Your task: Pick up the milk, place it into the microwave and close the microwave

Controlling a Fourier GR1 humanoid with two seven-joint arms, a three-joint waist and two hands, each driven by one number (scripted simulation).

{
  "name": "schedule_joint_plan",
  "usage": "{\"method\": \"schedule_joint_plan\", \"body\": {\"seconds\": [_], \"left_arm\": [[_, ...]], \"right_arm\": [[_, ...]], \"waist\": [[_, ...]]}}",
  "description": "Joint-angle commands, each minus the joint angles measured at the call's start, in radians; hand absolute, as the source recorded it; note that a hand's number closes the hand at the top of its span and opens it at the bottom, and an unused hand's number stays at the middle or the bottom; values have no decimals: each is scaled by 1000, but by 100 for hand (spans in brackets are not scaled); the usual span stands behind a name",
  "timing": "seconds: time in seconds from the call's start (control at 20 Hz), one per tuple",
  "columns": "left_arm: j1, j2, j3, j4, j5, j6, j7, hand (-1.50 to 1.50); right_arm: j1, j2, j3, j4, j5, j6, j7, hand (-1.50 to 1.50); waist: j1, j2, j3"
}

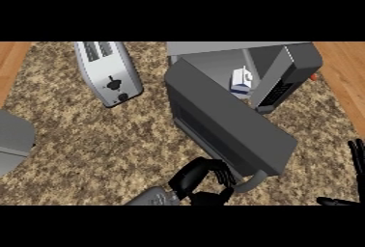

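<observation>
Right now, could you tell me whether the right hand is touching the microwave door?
Apart. The head view shows the right hand at the picture's right edge, with bare counter between it and the microwave door.

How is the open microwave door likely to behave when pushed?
The microwave door looks like one rigid slab, so it should swing, not flex. Its handle sits at the free end, far from the hinge, so a push there by the left hand probably turns it easily.
</observation>
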Motion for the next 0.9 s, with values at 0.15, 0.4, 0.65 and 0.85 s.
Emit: {"method": "schedule_joint_plan", "body": {"seconds": [0.15, 0.4, 0.65, 0.85], "left_arm": [[-118, -32, -50, -24, 115, 93, 4, 150], [-220, -32, -17, -6, 150, 167, -21, 150], [-316, -33, 5, 29, 190, 210, -25, 150], [-389, -33, 25, 56, 235, 223, -4, 150]], "right_arm": [[-20, -26, 40, -71, -19, 84, 19, -150], [-27, -39, 69, -123, -29, 100, 42, -150], [-54, -69, 78, -147, -42, 106, 81, -150], [-90, -86, 74, -176, -58, 103, 94, -150]], "waist": [[-73, 10, -4], [-110, 13, -4], [-156, 27, -2], [-193, 36, 1]]}}
